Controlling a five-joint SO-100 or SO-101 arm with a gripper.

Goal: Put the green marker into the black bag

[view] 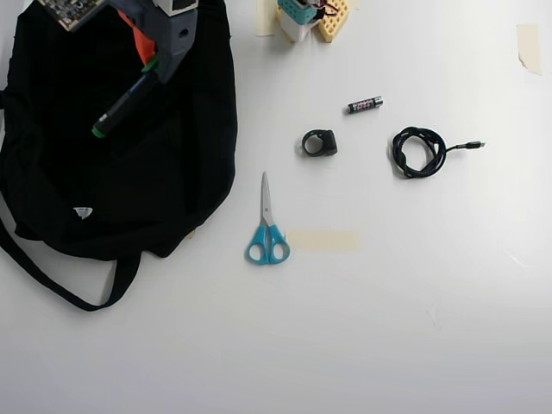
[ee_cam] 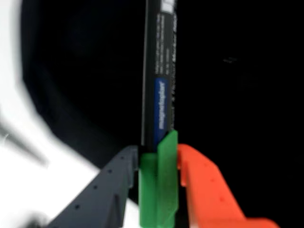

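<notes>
Overhead view: green marker (view: pixel 123 104) is clamped by its cap in the tool (view: pixel 152 65), held above the black bag (view: pixel 172 164). Release is best delayed until an opening is confirmed underneath.

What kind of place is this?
Probably a desk or hobby workbench: a plain white table with scissors, a coiled cable, a battery and taped-down markings.

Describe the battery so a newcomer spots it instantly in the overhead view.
Start at the black bag filling the upper left, then move right past the scissors. Above the small black ring-shaped part lies the battery: a short dark cylinder, straight, unlike the coiled cable to its right.
</notes>
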